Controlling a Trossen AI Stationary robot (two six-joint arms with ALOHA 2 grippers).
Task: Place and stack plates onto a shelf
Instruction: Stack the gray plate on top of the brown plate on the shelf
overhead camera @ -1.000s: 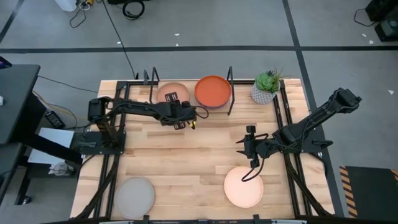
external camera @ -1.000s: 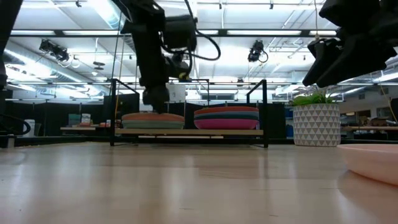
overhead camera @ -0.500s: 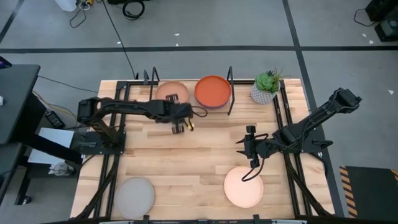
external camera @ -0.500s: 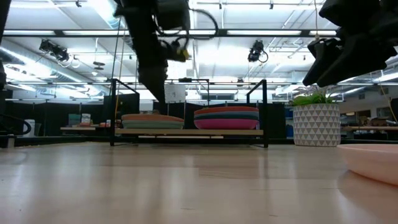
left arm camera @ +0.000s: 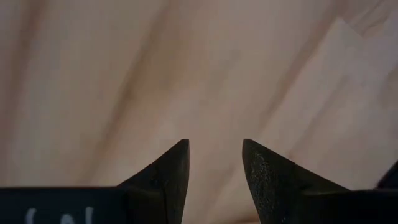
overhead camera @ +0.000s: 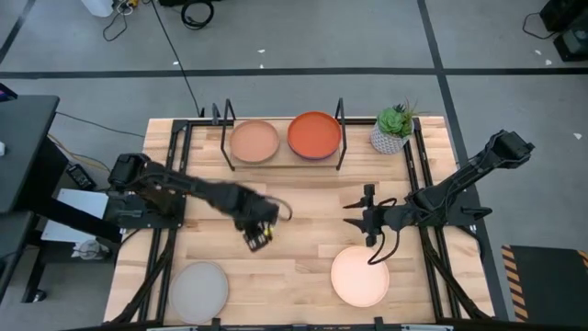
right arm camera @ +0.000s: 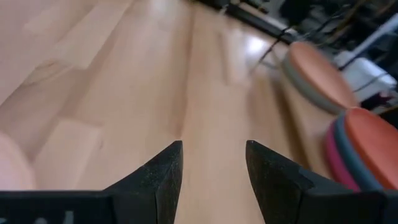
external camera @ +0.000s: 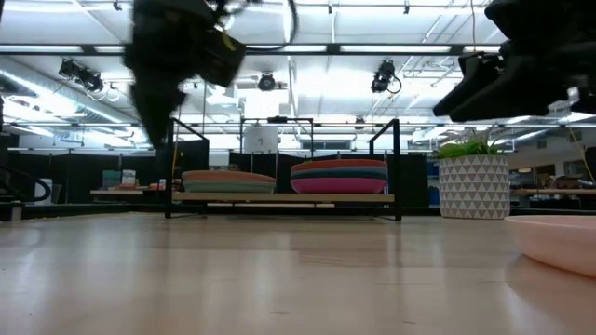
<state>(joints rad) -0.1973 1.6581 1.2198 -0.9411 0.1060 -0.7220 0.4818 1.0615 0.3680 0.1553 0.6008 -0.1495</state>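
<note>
1. The shelf (overhead camera: 280, 162) stands at the far edge of the table (overhead camera: 303, 216), and two stacks of plates sit on it side by side.
2. The left stack has a brown plate (overhead camera: 254, 142) on top, and in the low view a light teal plate (external camera: 228, 186) shows under it.
3. The right stack has an orange plate (overhead camera: 314, 134) on top; in the low view, teal and blue rims and a magenta plate (external camera: 338, 185) at the bottom show below it.
4. A grey plate (overhead camera: 198, 290) lies on the table at the near left corner.
5. A cream plate (overhead camera: 360, 276) lies on the table at the near right.
6. The left gripper (overhead camera: 258, 237) hangs over bare wood in the middle of the table, between the shelf and the grey plate. Its fingers (left arm camera: 168, 174) stand apart and hold nothing.
7. The right gripper (overhead camera: 358, 217) hangs just beyond the far edge of the cream plate. Its fingers (right arm camera: 165, 171) are also apart and empty.
8. A small potted plant (overhead camera: 392, 129) stands just right of the shelf.
</note>
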